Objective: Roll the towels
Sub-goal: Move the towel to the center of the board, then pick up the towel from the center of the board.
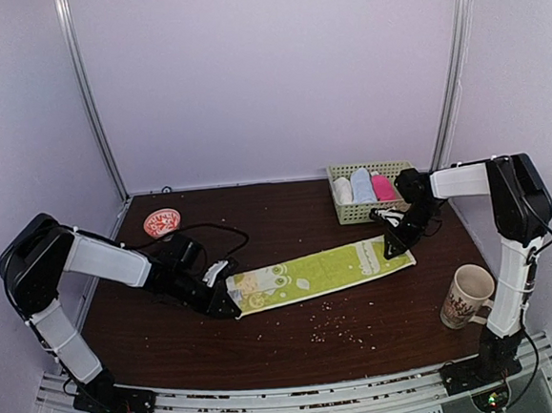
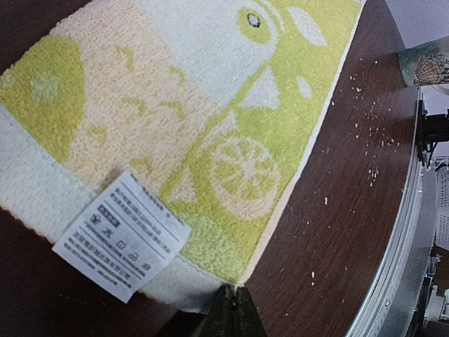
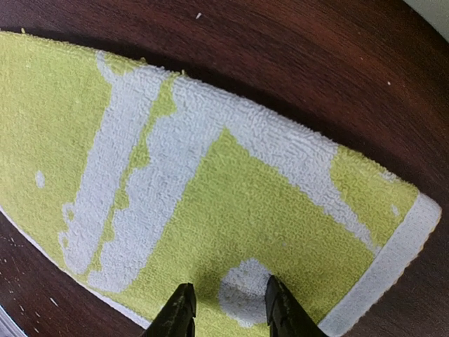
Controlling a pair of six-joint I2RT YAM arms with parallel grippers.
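Note:
The yellow-green patterned towel [image 1: 319, 272] lies flat and stretched out across the middle of the table. My left gripper [image 1: 228, 306] is at its near left corner. In the left wrist view the fingers [image 2: 235, 302] are closed together right on that corner of the towel [image 2: 210, 105], beside its white care label [image 2: 121, 235]. My right gripper [image 1: 391, 252] is open over the towel's right end. In the right wrist view the gripper [image 3: 226, 309] has a fingertip on either side of a white spot on the towel [image 3: 245, 210]. The hot-pink towel [image 1: 383, 188] sits rolled in the basket.
A green basket [image 1: 339, 211] at the back right holds white and light-blue rolls beside the pink one. A mug [image 1: 466, 295] stands at the front right. A small red dish [image 1: 161, 221] sits at the back left. Crumbs [image 1: 329, 331] lie in front of the towel.

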